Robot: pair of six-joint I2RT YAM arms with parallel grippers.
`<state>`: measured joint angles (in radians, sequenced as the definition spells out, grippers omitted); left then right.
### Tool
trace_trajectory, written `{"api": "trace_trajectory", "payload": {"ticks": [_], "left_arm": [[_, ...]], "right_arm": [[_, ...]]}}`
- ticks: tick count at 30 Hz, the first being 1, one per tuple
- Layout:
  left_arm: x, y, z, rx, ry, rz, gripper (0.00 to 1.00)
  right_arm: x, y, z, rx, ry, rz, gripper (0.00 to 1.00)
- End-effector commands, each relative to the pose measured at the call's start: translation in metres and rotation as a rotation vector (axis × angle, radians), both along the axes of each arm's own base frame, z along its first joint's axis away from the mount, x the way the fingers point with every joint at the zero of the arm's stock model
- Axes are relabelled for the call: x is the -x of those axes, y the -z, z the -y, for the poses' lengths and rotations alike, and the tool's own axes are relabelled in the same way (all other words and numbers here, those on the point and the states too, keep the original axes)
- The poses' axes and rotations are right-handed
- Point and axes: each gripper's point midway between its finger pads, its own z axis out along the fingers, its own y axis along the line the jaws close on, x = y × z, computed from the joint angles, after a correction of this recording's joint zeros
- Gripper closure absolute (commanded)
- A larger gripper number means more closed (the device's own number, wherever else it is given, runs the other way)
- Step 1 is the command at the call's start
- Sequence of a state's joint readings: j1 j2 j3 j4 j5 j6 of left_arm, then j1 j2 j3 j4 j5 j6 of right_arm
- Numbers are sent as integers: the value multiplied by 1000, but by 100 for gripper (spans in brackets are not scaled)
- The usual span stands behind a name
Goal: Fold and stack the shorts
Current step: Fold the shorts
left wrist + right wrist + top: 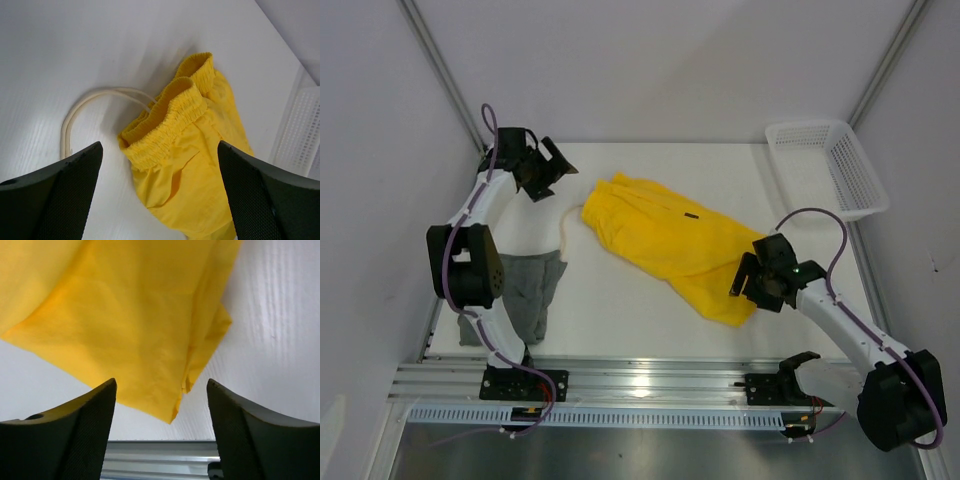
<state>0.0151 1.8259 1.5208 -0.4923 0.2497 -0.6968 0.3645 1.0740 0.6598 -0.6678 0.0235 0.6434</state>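
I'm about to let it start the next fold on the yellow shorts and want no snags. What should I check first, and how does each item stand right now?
1. Left gripper open and empty: ok, jaws wide above the waistband.
2. Right gripper open and empty: ok, no cloth between the jaws.
3. Yellow shorts lying flat: not ok, rumpled, waistband gaping.
4. Drawstring out of the way: not ok, it loops out onto the table.
5. Grey shorts already folded: cannot tell, the left arm hides part.
6. Basket clear of the shorts: ok, far right corner, apart.
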Motion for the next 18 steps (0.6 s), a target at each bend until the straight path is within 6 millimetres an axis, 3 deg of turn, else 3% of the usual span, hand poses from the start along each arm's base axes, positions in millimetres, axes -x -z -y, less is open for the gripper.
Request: {"api": "trace_trajectory", "payload": {"ticks": [1,3,6,8,10,11,13,18], "left_arm": [[-16,-12,9,-47,150,89,3],[-22,-19,20,-10,204,144,3],[-24,-16,30,36,255,162,4],[-21,-15,46,39,290,166,5],[-16,-6,49,39,296,163,5],[-13,-1,48,40,293,161,5],[-15,-3,50,42,302,208,5],[-22,11,55,24,372,247,5]], "right_arm": [[-8,-29,17,74,92,38,23],[-17,-41,21,98,106,78,23],[-43,-62,10,87,29,162,24],[-64,-75,-19,27,-146,215,25],[-85,-92,-35,20,-213,273,25],[-91,-87,-48,9,-291,266,25],[-115,-108,-73,-27,-377,373,27],[-166,-102,-115,-39,-508,391,27]]}}
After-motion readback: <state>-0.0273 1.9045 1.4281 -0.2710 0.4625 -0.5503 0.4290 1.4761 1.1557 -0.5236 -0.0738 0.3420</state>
